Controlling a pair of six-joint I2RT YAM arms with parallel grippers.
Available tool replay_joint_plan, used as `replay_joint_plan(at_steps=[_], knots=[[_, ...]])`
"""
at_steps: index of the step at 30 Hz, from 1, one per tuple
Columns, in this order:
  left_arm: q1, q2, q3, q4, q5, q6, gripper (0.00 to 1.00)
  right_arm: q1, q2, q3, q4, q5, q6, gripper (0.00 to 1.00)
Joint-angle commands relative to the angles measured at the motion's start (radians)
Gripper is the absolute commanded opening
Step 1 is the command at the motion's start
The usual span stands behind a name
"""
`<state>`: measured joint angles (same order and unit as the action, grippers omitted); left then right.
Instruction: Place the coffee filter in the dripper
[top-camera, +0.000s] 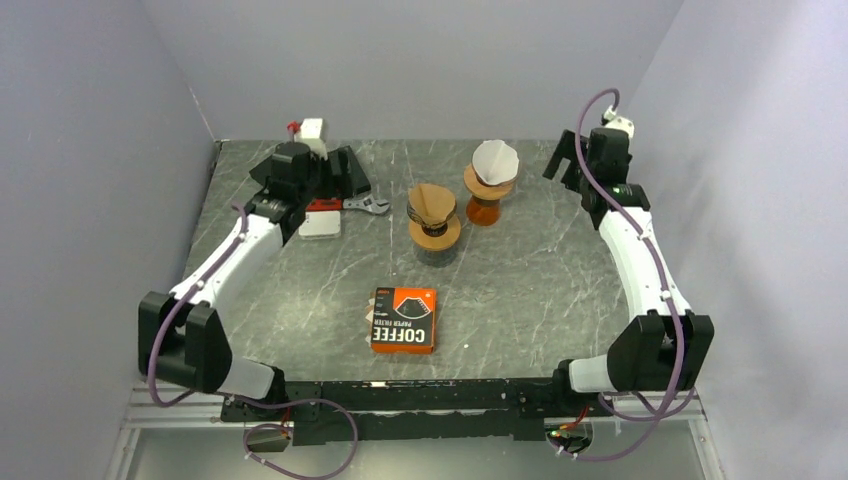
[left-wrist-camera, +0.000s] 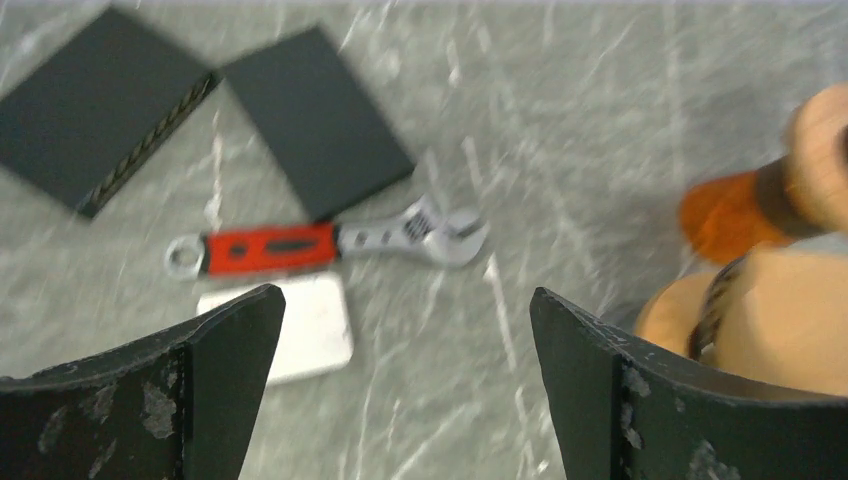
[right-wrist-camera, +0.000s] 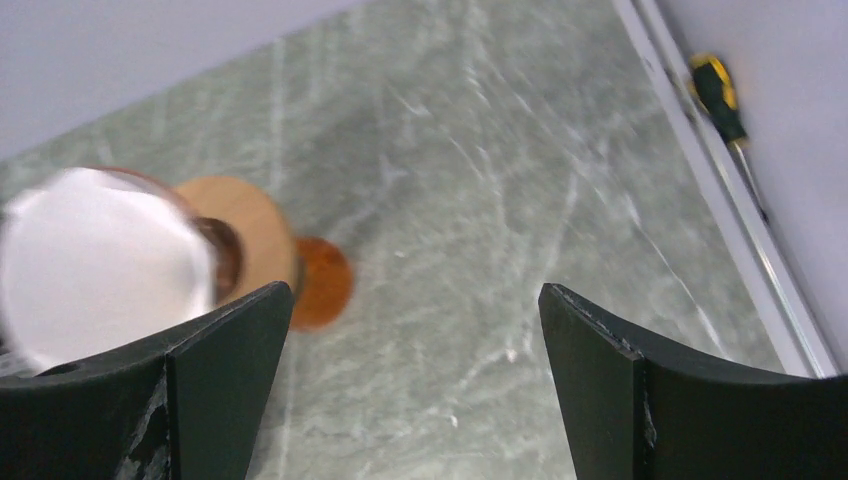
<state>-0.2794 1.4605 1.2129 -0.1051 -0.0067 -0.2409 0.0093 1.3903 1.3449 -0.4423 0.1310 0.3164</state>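
Two drippers stand at the middle back of the table. The nearer dripper (top-camera: 434, 215) has a wooden collar and a brown coffee filter (top-camera: 432, 200) in it. The further, orange glass dripper (top-camera: 489, 190) holds a white coffee filter (top-camera: 495, 160), which is blurred in the right wrist view (right-wrist-camera: 100, 262). My left gripper (left-wrist-camera: 405, 300) is open and empty over the table, left of both drippers. Right of the orange dripper, my right gripper (right-wrist-camera: 415, 292) is also open and holds nothing.
An orange-and-black coffee filter box (top-camera: 404, 320) lies near the front middle. A red-handled wrench (left-wrist-camera: 330, 243), a white flat object (left-wrist-camera: 310, 325) and two black pads (left-wrist-camera: 315, 120) lie at the back left. A yellow-and-black screwdriver (right-wrist-camera: 720, 100) lies along the right wall.
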Motion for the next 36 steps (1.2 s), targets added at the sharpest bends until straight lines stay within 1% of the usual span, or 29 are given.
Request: replay_joint_plan(at_steps=[1, 6, 7, 9, 13, 14, 18, 20, 22, 24, 25, 27, 29, 32, 34, 35, 36], knots=[[0.003, -0.120, -0.155, -0.056, -0.164, 0.007, 0.99, -0.040, -0.080, -0.161, 0.134, 0.196, 0.045, 0.99], [0.008, -0.186, -0.335, -0.029, -0.299, -0.038, 1.00, -0.042, -0.184, -0.417, 0.266, 0.312, 0.087, 0.99], [0.008, -0.190, -0.363, -0.032, -0.348, -0.062, 1.00, -0.042, -0.206, -0.468, 0.302, 0.328, 0.098, 0.99], [0.008, -0.193, -0.404, -0.039, -0.396, -0.084, 1.00, -0.042, -0.238, -0.554, 0.346, 0.370, 0.107, 1.00], [0.008, -0.191, -0.504, 0.049, -0.474, -0.072, 0.99, -0.042, -0.254, -0.681, 0.433, 0.418, 0.104, 1.00], [0.008, -0.192, -0.530, 0.085, -0.488, -0.061, 0.99, -0.043, -0.250, -0.706, 0.437, 0.433, 0.123, 1.00], [0.008, -0.206, -0.630, 0.264, -0.521, 0.016, 1.00, -0.042, -0.243, -0.832, 0.572, 0.433, 0.124, 1.00], [0.008, -0.220, -0.645, 0.290, -0.529, 0.053, 1.00, -0.042, -0.249, -0.883, 0.645, 0.404, 0.121, 1.00], [0.008, -0.224, -0.685, 0.390, -0.507, 0.136, 0.99, -0.042, -0.264, -0.930, 0.724, 0.383, 0.098, 1.00], [0.008, -0.216, -0.753, 0.542, -0.497, 0.217, 0.99, -0.042, -0.272, -0.976, 0.814, 0.386, 0.072, 0.99], [0.008, -0.202, -0.788, 0.624, -0.506, 0.267, 1.00, -0.042, -0.274, -0.991, 0.848, 0.397, 0.068, 1.00], [0.009, -0.163, -0.843, 0.798, -0.537, 0.321, 1.00, -0.042, -0.272, -1.018, 0.920, 0.407, 0.050, 1.00], [0.013, -0.108, -0.876, 0.912, -0.525, 0.366, 0.99, -0.043, -0.253, -1.044, 1.003, 0.406, 0.035, 1.00], [0.023, -0.002, -0.878, 1.031, -0.469, 0.402, 0.99, -0.041, -0.197, -1.062, 1.091, 0.423, 0.041, 0.99], [0.026, 0.053, -0.873, 1.092, -0.454, 0.416, 0.99, -0.042, -0.155, -1.055, 1.115, 0.458, 0.052, 0.99], [0.029, 0.077, -0.873, 1.119, -0.447, 0.422, 1.00, -0.040, -0.145, -1.034, 1.090, 0.466, 0.058, 0.99], [0.034, 0.098, -0.872, 1.146, -0.441, 0.431, 1.00, -0.041, -0.132, -1.033, 1.116, 0.470, 0.042, 0.99]])
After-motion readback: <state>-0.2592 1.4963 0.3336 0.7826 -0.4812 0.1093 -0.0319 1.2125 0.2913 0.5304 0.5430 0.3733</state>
